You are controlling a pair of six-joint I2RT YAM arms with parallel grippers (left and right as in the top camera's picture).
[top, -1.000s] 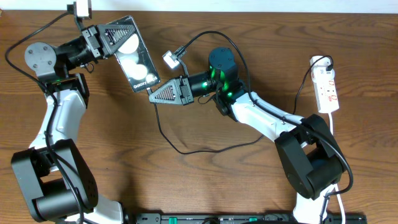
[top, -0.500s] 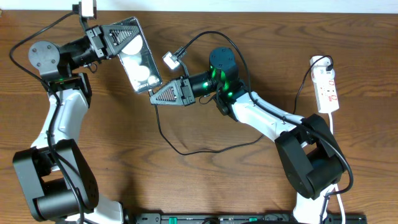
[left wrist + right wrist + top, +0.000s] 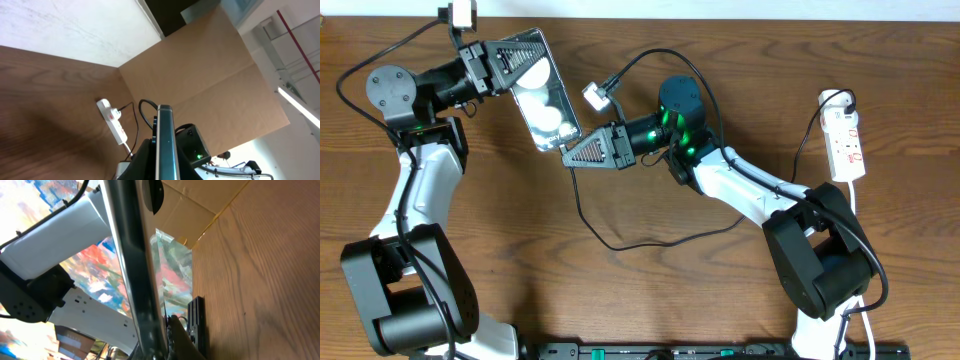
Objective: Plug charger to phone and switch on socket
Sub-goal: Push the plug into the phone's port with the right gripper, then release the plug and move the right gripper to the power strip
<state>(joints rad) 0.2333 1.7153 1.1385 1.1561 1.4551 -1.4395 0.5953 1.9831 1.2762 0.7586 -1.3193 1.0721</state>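
The socket [image 3: 847, 140] lies well off at the table's [image 3: 650, 300] right edge, with nothing between us. My left gripper [image 3: 525, 60] clamps the phone [image 3: 548, 100] on a slant. Its lower end points at my right gripper [image 3: 575, 155] just beside it, which is clenched on the charger [image 3: 620, 245] tip.
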